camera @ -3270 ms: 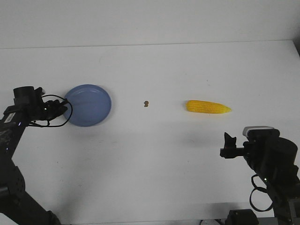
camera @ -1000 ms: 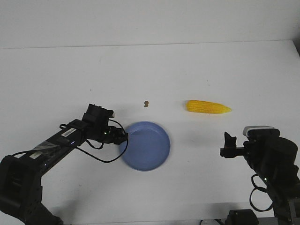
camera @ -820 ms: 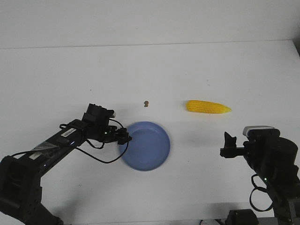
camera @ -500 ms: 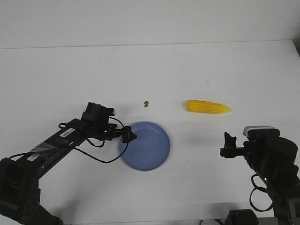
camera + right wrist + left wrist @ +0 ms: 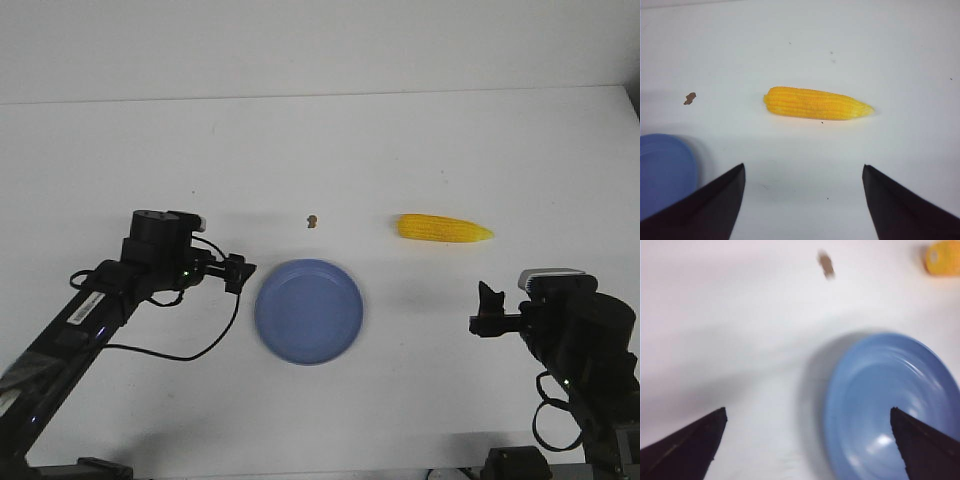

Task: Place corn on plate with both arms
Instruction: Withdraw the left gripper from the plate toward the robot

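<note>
Corn lies untouched on the table at right of centre in the front view, well apart from the plate, which sits empty at lower centre; picking and placing are not yet done. Left gripper, just left of the plate's rim, has its jaws spread wide and holds nothing. Right gripper, at lower right, is likewise wide open and empty, with the corn lying beyond its fingertips in its wrist view.

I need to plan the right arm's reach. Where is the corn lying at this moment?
In the front view the corn lies flat on the table's right half, beyond and to the right of the plate, apart from it, with the right tool nearer the robot.
</note>
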You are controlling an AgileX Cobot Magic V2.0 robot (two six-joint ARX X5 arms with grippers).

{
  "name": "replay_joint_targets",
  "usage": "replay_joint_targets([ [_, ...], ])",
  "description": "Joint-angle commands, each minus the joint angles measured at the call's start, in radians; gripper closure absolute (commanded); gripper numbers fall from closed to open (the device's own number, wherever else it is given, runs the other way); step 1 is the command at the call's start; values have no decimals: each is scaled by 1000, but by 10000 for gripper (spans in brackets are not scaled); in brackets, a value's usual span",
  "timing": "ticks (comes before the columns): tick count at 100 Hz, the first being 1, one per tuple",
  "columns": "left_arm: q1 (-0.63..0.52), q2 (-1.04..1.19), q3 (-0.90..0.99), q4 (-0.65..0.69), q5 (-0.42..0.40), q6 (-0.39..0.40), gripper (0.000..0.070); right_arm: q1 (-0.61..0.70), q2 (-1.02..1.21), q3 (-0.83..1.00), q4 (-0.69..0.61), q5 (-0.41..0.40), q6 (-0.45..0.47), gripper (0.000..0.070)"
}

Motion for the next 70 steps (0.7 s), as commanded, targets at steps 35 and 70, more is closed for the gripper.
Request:
replay_joint_targets([
  [35,124,-246,11,-87,-210,254,22,2,5,15,11,1,9,207],
  [70,183,-278,11,-134,-224,267,24,2,5,15,14,1,9,207],
])
